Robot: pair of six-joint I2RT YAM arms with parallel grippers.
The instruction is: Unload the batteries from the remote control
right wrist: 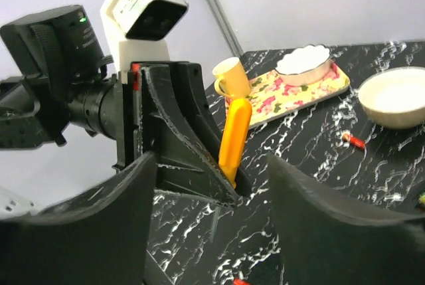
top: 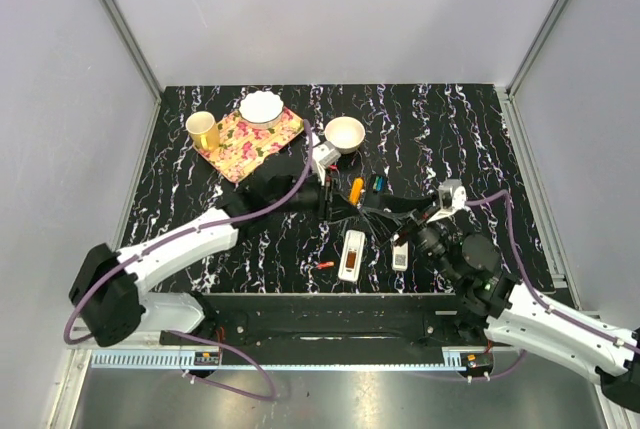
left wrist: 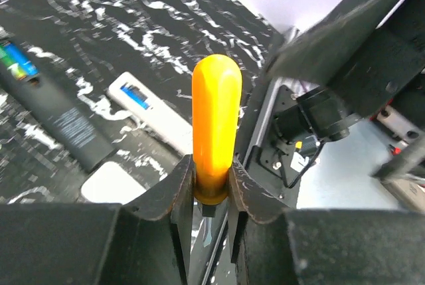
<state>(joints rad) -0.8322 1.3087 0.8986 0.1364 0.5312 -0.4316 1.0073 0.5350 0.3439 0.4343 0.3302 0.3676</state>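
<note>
My left gripper (top: 345,205) is shut on an orange-handled screwdriver (left wrist: 216,119), handle up and blade pointing down at the table. It also shows in the top view (top: 356,190) and the right wrist view (right wrist: 235,135). My right gripper (right wrist: 212,232) is open and empty, facing the left gripper (right wrist: 186,159) at close range. A black remote (left wrist: 60,109) with blue and green at one end lies under the grippers. A white remote (top: 352,254) lies nearer the front, with a smaller one (top: 400,257) beside it. One red battery (top: 323,265) lies loose left of the white remote. Another (right wrist: 353,140) lies near the bowl.
A floral tray (top: 252,139) at the back left carries a yellow cup (top: 203,130) and a white dish (top: 262,107). A white bowl (top: 345,133) stands right of the tray. The arms' black base rail (top: 330,314) runs along the near edge.
</note>
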